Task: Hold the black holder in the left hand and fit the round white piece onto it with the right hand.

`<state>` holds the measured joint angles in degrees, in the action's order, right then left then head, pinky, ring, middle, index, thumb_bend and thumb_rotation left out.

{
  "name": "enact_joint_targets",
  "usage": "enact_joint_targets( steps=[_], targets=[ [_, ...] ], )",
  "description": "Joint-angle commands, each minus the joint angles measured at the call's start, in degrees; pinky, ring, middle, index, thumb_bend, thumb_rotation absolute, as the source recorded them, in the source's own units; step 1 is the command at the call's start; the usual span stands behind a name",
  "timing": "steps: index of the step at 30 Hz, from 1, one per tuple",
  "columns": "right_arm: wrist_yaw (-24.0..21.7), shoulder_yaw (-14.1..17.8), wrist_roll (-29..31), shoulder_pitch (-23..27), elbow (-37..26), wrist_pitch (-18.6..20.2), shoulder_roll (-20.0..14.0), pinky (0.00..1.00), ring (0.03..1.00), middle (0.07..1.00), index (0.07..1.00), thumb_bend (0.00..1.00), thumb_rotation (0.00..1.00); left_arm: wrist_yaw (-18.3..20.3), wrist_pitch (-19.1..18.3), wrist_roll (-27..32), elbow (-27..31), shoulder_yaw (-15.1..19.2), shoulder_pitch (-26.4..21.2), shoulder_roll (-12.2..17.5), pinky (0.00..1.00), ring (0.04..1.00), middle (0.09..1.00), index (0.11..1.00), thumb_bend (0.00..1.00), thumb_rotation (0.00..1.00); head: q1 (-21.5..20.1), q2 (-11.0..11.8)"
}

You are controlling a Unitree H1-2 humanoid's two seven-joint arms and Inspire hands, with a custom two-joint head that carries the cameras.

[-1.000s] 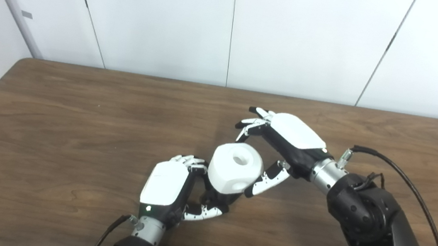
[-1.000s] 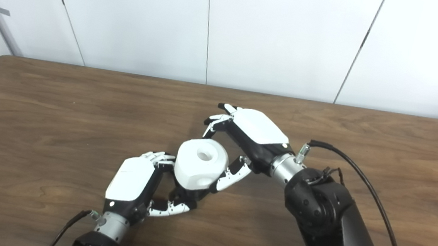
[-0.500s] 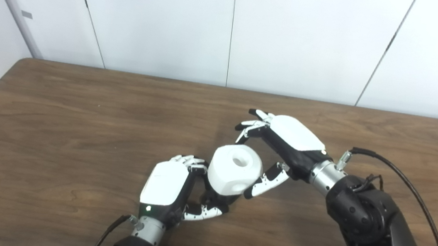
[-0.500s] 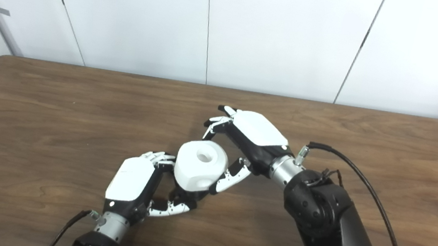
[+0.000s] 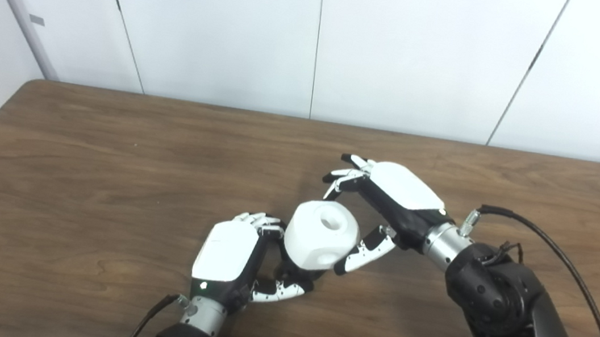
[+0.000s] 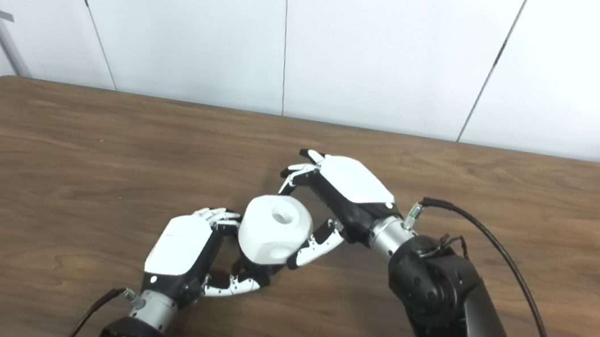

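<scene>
Resting low over the wooden desk [image 5: 76, 175], the left hand [image 5: 226, 257] curls its fingers [image 5: 256, 220] and thumb around the black holder [image 5: 293, 273], of which only a dark sliver shows beneath the white piece [image 5: 320, 234]. The piece sits on top of the holder, just right of the left hand's knuckles, tilted slightly so that its round socket faces up and a little to the right. How far it is seated on the holder cannot be seen, since the joint is hidden under the piece and between the fingers.

From the right side the right hand [image 5: 387, 202] reaches in, back of the hand up. Its fingers [image 5: 342, 176] are spread and arch over the far upper edge of the piece; whether the tips touch that edge is hard to tell. Its thumb [image 5: 367, 251] lies along the piece's near right side, seemingly in contact. The hand brackets the piece loosely rather than clamping it, so whether it counts as gripping cannot be told.

A black cable [image 5: 564, 258] loops from the right wrist along the forearm. White wall panels [image 5: 316, 39] stand behind the desk.
</scene>
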<state>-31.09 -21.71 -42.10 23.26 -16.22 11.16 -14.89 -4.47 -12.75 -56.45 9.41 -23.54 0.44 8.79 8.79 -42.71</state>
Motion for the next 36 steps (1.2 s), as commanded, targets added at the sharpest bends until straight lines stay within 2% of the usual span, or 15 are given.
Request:
enact_joint_targets(
  steps=[1,21,36],
  targets=[
    [1.81,0.56,-0.07,1.97,-0.79,-1.30,0.07,1.00,0.989,0.843,0.483,0.52,0.14,2.70,-0.45,-0.99,-2.06,-1.68,1.34,-0.13,0.87,0.838,0.769,0.486,0.52,0.05,0.10,-0.11],
    [2.95,-0.13,0.15,2.14,0.38,-2.33,0.22,1.00,0.990,0.844,0.483,0.52,0.14,1.15,0.17,-1.10,-3.39,-2.04,0.98,-0.55,0.87,0.832,0.765,0.486,0.52,0.05,0.44,0.14],
    [3.05,-0.42,-0.52,2.14,0.23,-2.42,0.11,1.00,0.984,0.845,0.485,0.52,0.14,1.67,-0.45,-1.05,-3.08,-2.51,0.90,-0.59,0.88,0.838,0.768,0.486,0.52,0.05,0.56,0.31]
  ],
)
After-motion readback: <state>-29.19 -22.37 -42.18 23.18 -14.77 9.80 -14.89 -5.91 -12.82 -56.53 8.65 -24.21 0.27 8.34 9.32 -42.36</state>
